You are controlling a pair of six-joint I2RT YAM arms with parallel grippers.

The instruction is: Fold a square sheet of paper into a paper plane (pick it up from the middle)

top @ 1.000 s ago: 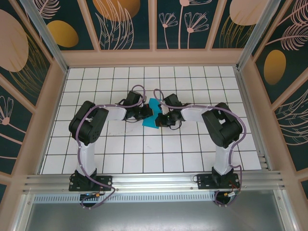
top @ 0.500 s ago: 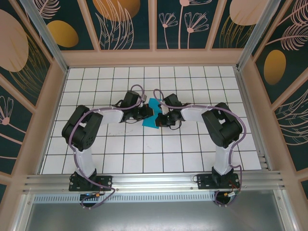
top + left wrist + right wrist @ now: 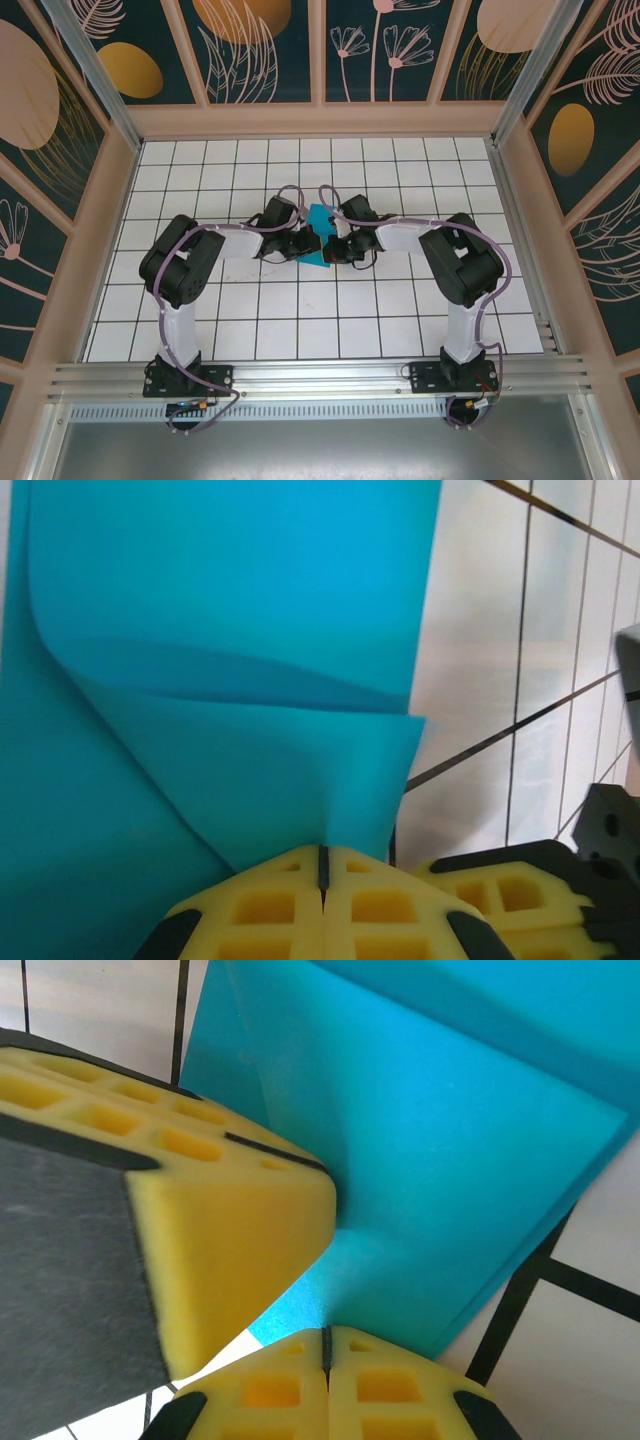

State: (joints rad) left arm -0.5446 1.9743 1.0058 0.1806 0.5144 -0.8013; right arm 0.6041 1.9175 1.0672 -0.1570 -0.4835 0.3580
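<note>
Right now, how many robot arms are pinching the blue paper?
2. The left fingers pinch the blue paper from its left side, and the right fingers pinch it from its right side, mid-table.

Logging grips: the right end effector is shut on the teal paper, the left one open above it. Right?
No: the left end effector is shut on the teal paper too, as the left wrist view shows; the right end effector is shut on it.
</note>
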